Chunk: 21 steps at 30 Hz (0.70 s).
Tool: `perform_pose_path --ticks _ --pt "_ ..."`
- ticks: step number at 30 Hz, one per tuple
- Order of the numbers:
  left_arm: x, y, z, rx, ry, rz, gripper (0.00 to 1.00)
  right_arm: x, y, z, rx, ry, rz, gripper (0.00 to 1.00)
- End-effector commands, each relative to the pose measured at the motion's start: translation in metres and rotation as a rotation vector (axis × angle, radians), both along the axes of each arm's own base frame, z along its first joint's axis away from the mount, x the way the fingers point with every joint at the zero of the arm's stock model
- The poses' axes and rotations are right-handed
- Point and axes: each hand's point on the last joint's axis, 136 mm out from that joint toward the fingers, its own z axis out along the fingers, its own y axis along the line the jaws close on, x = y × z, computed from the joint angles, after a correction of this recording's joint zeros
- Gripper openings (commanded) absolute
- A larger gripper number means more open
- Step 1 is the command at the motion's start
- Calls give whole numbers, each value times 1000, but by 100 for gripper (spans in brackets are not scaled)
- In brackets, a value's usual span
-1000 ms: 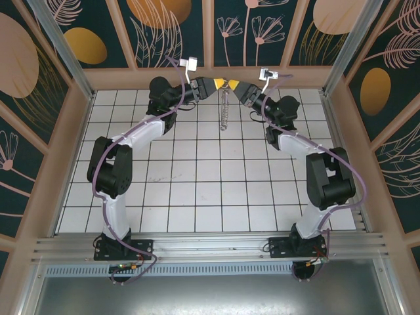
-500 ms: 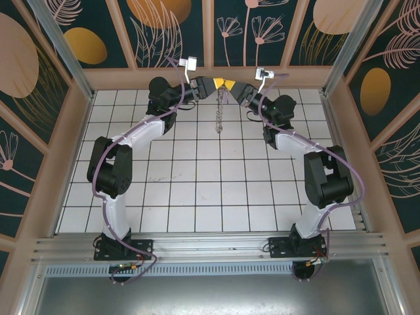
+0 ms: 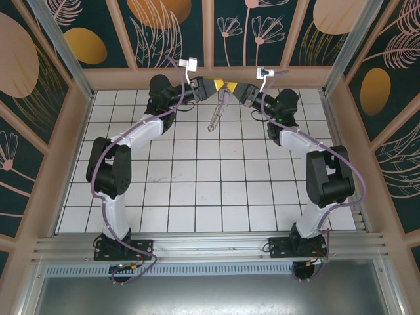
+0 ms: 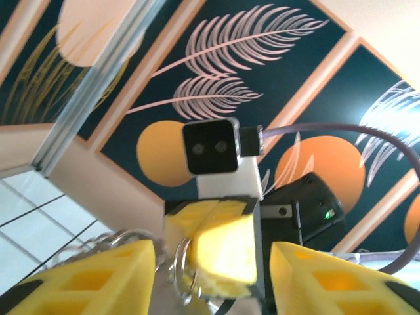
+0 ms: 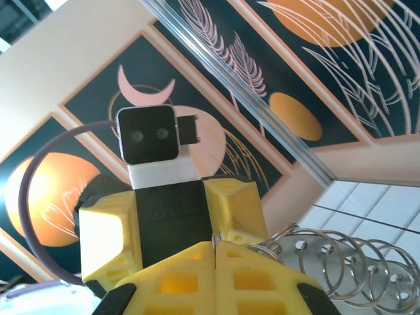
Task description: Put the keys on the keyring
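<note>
Top external view, left to right: the left hand (image 3: 211, 85) is raised near the far wall, its jaws standing apart and empty. Just beside it, between the two hands, the keyring (image 3: 215, 113) hangs as a narrow strip. Its long axis slants from the right hand's tip down toward the left arm's side, and it appears to hang clear of the tiles. The right hand (image 3: 231, 86) is pinched closed on the keyring's upper end. The hands face each other tip to tip, very near.

Left wrist view agrees: the left hand's fingers (image 4: 85, 275) flank the right hand's closed tips, with small wire rings (image 4: 184, 266) dangling between them. Right wrist view has those rings fanning out to the right of the closed tips.

Judgement: the right hand is the holder and the left is the free one, so any threading falls to the left. Whether any of the keys hang among the rings is too small to tell.

Surface: a white tiled bench (image 3: 197, 197). Room: dark wall panels (image 3: 65, 39) with leaf and disc motifs in pale frames, and an aluminium rail (image 3: 210, 246) at the near edge.
</note>
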Motion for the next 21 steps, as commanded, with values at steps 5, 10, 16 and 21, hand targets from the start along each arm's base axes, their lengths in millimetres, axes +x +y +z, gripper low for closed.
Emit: perform_pose_path --ticks 5,10,16,21 --pt "6 11 12 157 -129 39 55 -4 2 3 -232 -147 156 0" --pt "6 5 1 189 -121 -18 53 1 -2 -5 -256 -137 228 0" --pt "4 1 -4 174 -107 -68 51 -2 -1 -11 -253 -136 283 0" --pt "2 0 -9 159 -85 -92 50 -5 1 -11 -245 -142 302 0"
